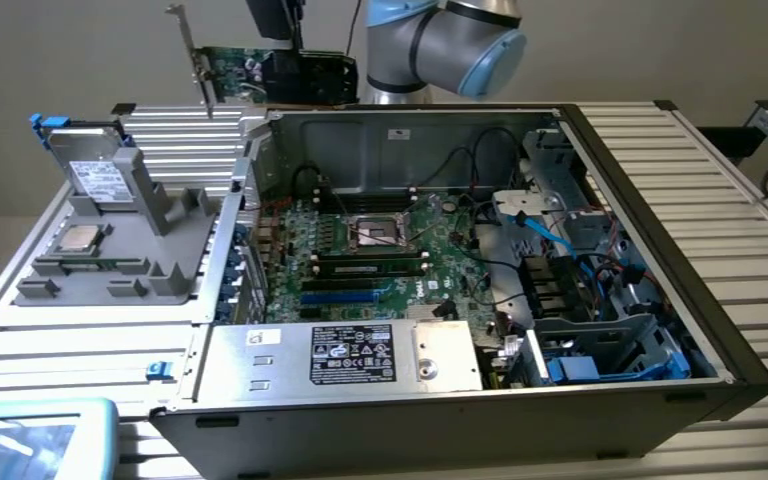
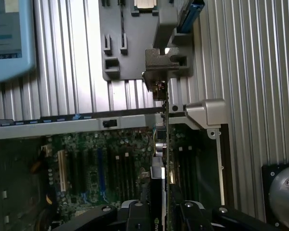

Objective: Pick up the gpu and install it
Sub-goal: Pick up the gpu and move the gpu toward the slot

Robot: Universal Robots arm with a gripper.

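Ribbed metal surface [image 1: 718, 200] carrying an open computer case [image 1: 464, 410], laid on its side so that the motherboard [image 1: 357, 255] faces upward. The robot arm [image 1: 444, 40] stands behind the case. Its pincer [image 2: 166, 214] is clamped on the gpu [image 1: 271, 75], one finger on each face, and holds the card on edge, touching nothing else, above the case's far corner at the exterior view's left. Carrying it edge-on probably suits the long expansion slots [image 1: 344, 297], which lie on the motherboard near that side of the case. The silver bracket [image 1: 197, 55] stands upright at the end of the card nearest the grey holder [image 1: 117, 265] beside the case. This holder keeps a boxy drive [image 1: 91, 175] upright and a processor chip [image 1: 80, 238] flat. Likely obstructions are the case's rim, the power supply [image 1: 357, 355] and the loose cables [image 1: 544, 225] by the drive bays.
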